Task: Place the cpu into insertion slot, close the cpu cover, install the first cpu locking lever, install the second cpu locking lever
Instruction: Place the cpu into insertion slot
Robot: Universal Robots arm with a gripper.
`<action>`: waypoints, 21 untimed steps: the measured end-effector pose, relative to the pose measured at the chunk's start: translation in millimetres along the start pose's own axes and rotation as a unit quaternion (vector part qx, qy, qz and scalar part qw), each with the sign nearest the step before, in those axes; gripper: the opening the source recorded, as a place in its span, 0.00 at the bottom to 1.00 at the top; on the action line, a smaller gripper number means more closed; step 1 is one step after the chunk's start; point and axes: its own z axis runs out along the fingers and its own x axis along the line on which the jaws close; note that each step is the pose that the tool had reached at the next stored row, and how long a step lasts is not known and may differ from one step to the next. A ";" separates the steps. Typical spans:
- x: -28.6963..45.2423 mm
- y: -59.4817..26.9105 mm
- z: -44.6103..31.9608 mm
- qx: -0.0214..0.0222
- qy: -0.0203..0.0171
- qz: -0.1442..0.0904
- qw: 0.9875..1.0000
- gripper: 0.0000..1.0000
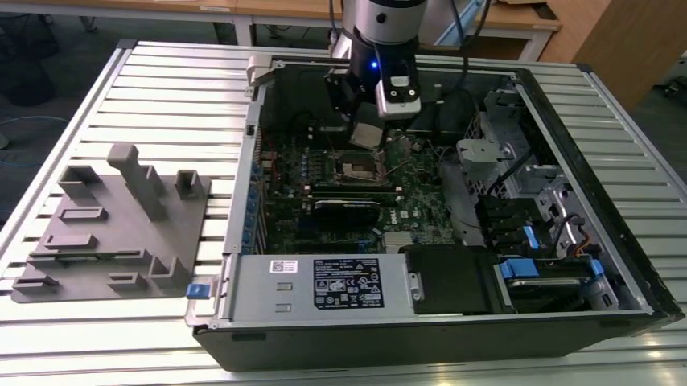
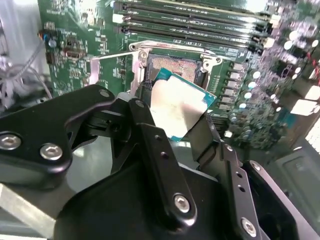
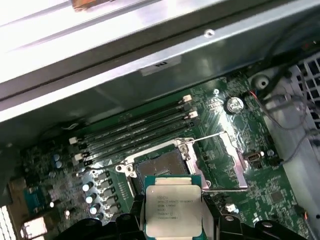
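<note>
Above the insertion slot (image 3: 162, 165), the cpu (image 3: 172, 205) hangs in the grasp of the gripper (image 3: 172, 222). Its two black fingers (image 2: 152, 147) are clenched on opposite edges of the small square chip. In the first wrist view the chip's dull silver top faces the camera. In the second wrist view a strip of its green underside edge shows past the metal. The chip is not seated: in the exterior view it sits near the slot but apart from it, slightly tilted.

The slot lies bare, its dark centre exposed inside a silver metal rim. Just beside it the cpu cover (image 3: 240, 162) stands swung open, a thin silver frame whose large window shows the green motherboard (image 2: 75, 20) behind it. Long memory slots (image 3: 135, 130) run in parallel rows along the side of the socket away from the gripper.

In the exterior view the arm (image 1: 381, 24) reaches down into an open computer case (image 1: 429, 342), which lies on its side on a slatted metal table (image 1: 161, 104). A silver labelled power supply box (image 1: 322, 283) fills the case's near end. A grey fixture (image 1: 108, 233) with upright blocks rests on the table, on the exterior view's left of the case.
</note>
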 end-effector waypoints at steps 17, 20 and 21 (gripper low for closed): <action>0.0 -0.5 6.3 0.000 -0.012 0.153 0.988 0.54; 0.0 -0.5 6.9 0.000 -0.014 0.180 0.984 0.54; 0.0 -0.6 7.1 0.000 -0.015 0.189 0.982 0.54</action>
